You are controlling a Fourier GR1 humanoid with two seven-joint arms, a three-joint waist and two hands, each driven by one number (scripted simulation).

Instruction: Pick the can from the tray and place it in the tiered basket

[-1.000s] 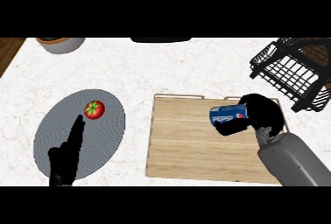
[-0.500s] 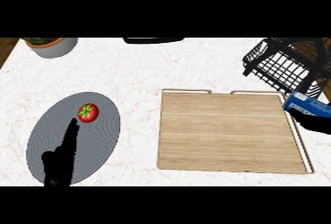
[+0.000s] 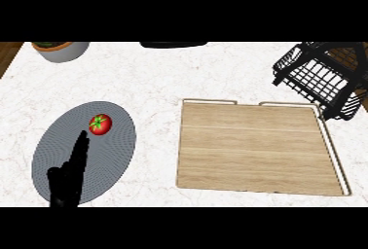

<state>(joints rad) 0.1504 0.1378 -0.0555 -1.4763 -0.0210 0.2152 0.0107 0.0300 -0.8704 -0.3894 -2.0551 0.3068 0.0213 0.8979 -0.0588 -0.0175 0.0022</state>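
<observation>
The wooden tray (image 3: pixel 253 151) lies right of centre with nothing on it. At the upper right the black wire tiered basket (image 3: pixel 321 78) is partly cut off by the view's edge. Neither the can nor my right hand shows anywhere. My left hand (image 3: pixel 68 177) rests open at the lower left over the grey plate, fingers pointing up toward the tomato.
A grey round plate (image 3: pixel 115 146) at the left carries a red tomato (image 3: pixel 100 124). A potted plant (image 3: pixel 61 49) stands at the back left. A dark object (image 3: pixel 174 44) sits at the counter's far edge.
My right hand with the blue can moved right off the tray and out of view. The view has shifted, so the tray and basket sit differently.
</observation>
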